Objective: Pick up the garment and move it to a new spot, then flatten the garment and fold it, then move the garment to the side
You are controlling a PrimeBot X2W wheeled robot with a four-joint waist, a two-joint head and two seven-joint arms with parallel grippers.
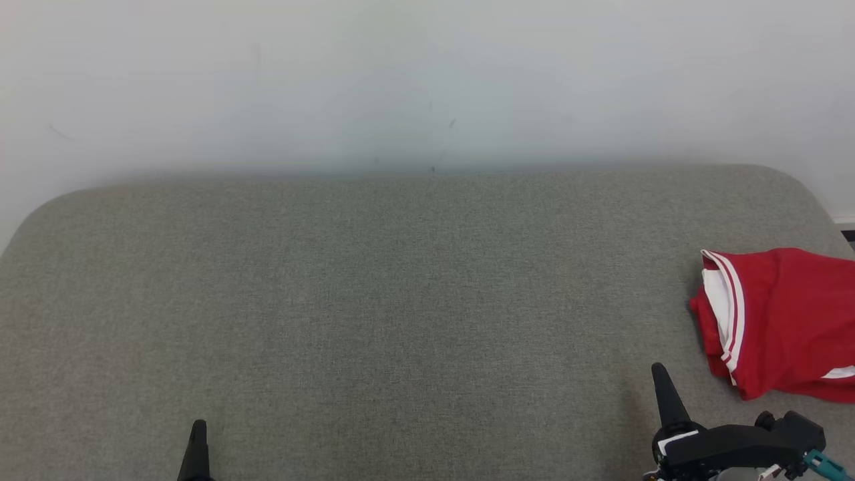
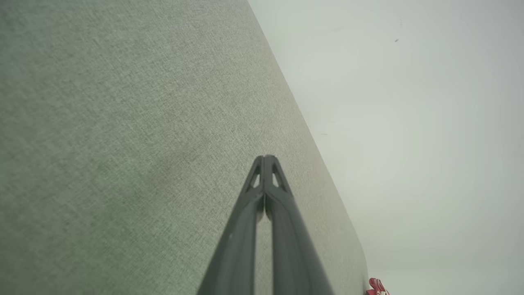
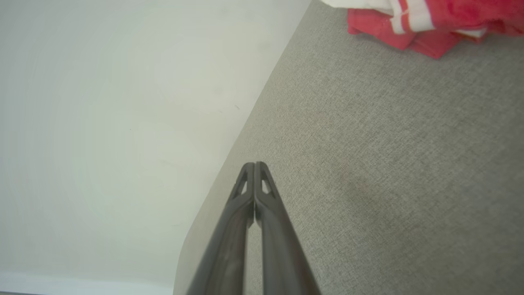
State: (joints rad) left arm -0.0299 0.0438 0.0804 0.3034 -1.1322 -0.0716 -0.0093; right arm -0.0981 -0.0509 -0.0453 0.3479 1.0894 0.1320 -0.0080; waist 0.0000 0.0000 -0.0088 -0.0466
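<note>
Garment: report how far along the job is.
Done, apparently: the red garment lies as a compact folded bundle at the right edge of the grey surface, so folding and moving it aside look finished. In hand: nothing; the left jaws and right jaws are shut, empty and apart from the cloth. Left: seemingly nothing, though its layers sit unevenly.
</note>
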